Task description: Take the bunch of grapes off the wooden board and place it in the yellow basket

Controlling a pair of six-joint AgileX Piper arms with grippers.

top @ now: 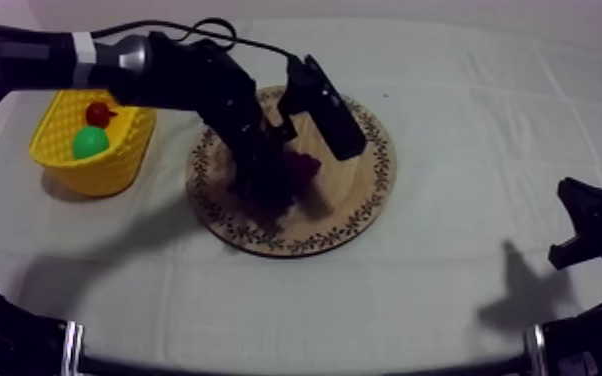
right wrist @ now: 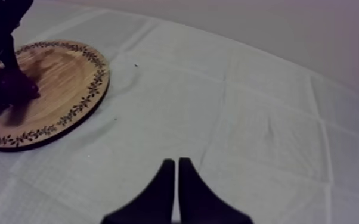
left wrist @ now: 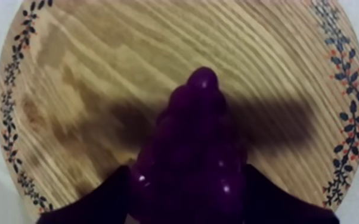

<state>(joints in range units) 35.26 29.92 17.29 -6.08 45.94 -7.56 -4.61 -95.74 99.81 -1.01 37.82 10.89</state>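
Left pincer [left wrist: 188, 193] is closed round the bunch of grapes [left wrist: 197, 128], one black finger against each flank of the bunch's broad end, with the narrow tip pointing away over bare wood. The bunch is at the middle of the wooden board [top: 357, 210]; contact with the wood cannot be told. The board sits about table centre, slightly toward the far edge. The yellow basket [top: 115, 165] stands toward the table's far left corner, just beside the board, and holds a small red fruit [top: 97, 113] and a green toy fruit [top: 90, 144]. Right pincer [right wrist: 176, 164] is narrow, fingers together on nothing, near the right edge. Judgement: the bunch is probably light, fairly stiff, glossy and knobbly, so the fingers could slip between berries. A hold across the widest part looks soundest.
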